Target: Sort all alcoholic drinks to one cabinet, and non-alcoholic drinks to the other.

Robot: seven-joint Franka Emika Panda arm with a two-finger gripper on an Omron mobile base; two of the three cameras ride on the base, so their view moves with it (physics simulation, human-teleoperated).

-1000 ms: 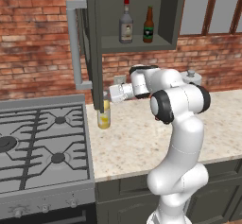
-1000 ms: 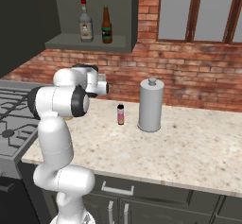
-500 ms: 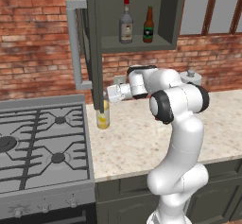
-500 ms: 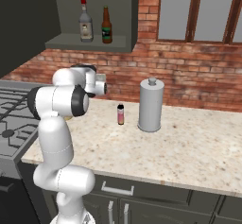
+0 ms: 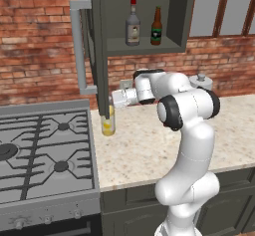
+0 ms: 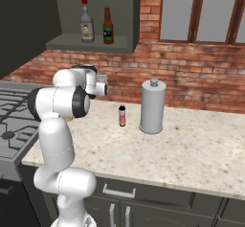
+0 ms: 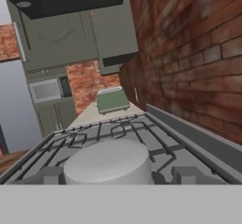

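Gripper barely moved since a second ago, parked at the side of the top of the yellow bottle; can't tell its jaw state.

Bottle labels too small; no legible text.

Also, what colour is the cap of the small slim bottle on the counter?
Black, on the pink bottle; the right base view shows it best.

a glossy white arm of rounded, bulbous segments, with dark grey-black rings at its joints.
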